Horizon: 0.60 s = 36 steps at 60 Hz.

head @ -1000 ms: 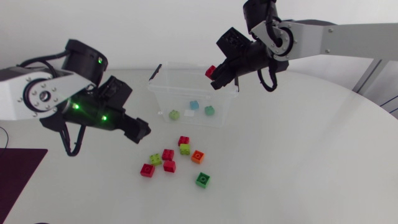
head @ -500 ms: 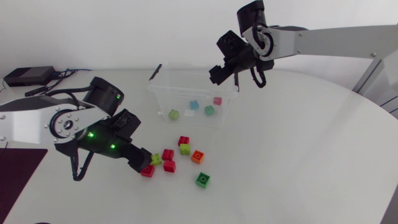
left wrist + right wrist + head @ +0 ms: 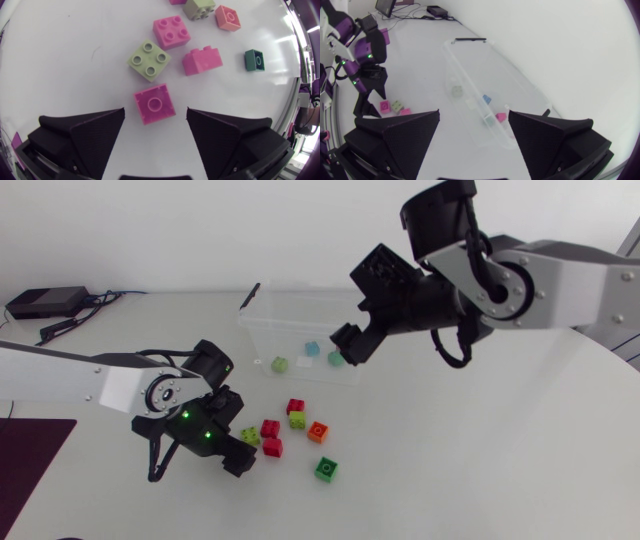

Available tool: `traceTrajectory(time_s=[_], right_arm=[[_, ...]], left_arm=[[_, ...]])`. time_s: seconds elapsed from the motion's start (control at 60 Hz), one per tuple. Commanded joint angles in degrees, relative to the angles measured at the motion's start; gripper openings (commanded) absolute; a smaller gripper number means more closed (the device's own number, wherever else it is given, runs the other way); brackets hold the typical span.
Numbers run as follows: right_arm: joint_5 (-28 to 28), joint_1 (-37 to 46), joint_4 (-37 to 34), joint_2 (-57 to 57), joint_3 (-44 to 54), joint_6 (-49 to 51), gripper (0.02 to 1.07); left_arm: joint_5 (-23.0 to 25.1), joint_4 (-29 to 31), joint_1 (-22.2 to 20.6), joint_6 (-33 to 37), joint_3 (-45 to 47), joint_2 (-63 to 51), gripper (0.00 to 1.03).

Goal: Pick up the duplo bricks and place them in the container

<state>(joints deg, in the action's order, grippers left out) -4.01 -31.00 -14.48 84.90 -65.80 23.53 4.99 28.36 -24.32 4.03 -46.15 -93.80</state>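
A clear container (image 3: 262,320) stands at the table's back middle, with several small bricks in it: light green (image 3: 280,364), light blue (image 3: 312,348), green (image 3: 335,358). In the right wrist view a pink-red brick (image 3: 500,117) also lies inside the container (image 3: 470,60). My right gripper (image 3: 347,346) hangs open and empty over its front right corner. In front of it lie loose bricks: red (image 3: 270,428), lime (image 3: 297,420), orange (image 3: 318,431), green (image 3: 326,469). My left gripper (image 3: 238,455) is low at the cluster's left end. It stands open around a red brick (image 3: 154,103), and its fingers are clear of the sides.
A lime brick (image 3: 148,60) and two red ones (image 3: 172,32) (image 3: 202,59) lie just ahead of the left gripper (image 3: 155,111). In the right wrist view the open right gripper (image 3: 474,114) looks down on the container. A black box with cables (image 3: 45,302) sits at the far left.
The right gripper opened and let its red brick fall into the container, then drew toward the container's front right. The left arm swung down and right onto the cluster's leftmost red brick.
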Motion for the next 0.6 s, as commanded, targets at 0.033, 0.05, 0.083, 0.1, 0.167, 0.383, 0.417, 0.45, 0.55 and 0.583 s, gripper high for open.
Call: traceTrajectory(time_s=[0.033, 0.05, 0.083, 0.1, 0.167, 0.383, 0.417, 0.45, 0.55, 0.583], right_arm=[[0.8, -1.8, 0.3, -3.3, 7.4, -1.0, 1.02], [0.8, -2.0, 0.4, -3.5, 8.5, -0.9, 1.02], [0.7, -2.4, 0.4, -4.2, 10.3, -0.9, 1.02], [0.6, -2.6, 0.4, -4.7, 11.5, -0.8, 1.02], [-0.3, -3.3, 0.4, -6.1, 14.9, -0.4, 1.02], [-1.8, -8.1, -0.3, -4.5, 21.2, -2.2, 1.02], [-2.1, -8.9, -0.5, -3.4, 21.2, -3.0, 1.01], [-2.1, -9.2, -0.7, -2.5, 21.1, -3.6, 1.0], [-2.3, -10.3, -1.1, 1.3, 20.5, -5.2, 0.97], [-2.3, -10.7, -1.5, 3.1, 20.0, -6.2, 0.97]], left_arm=[[-1.3, -1.4, -0.3, -2.4, -2.3, -3.1, 0.77], [-1.3, -1.5, -0.3, -2.5, -2.5, -3.3, 0.75], [-1.3, -1.6, -0.4, -2.7, -2.6, -3.9, 0.68], [-1.3, -1.8, -0.4, -2.8, -2.6, -4.0, 0.63], [-1.3, -2.7, -0.4, -3.2, -2.5, -4.4, 0.47], [-1.3, -3.6, 0.0, -2.7, -1.3, -2.4, 0.27], [-1.3, -3.4, 0.0, -2.6, -1.1, -1.2, 0.27], [-1.3, -3.3, 0.2, -2.5, -1.0, -0.2, 0.27], [-1.4, -3.2, 1.2, -1.3, -0.7, 4.5, 0.27], [-1.4, -3.2, 1.5, -1.0, -0.8, 6.5, 0.27]])
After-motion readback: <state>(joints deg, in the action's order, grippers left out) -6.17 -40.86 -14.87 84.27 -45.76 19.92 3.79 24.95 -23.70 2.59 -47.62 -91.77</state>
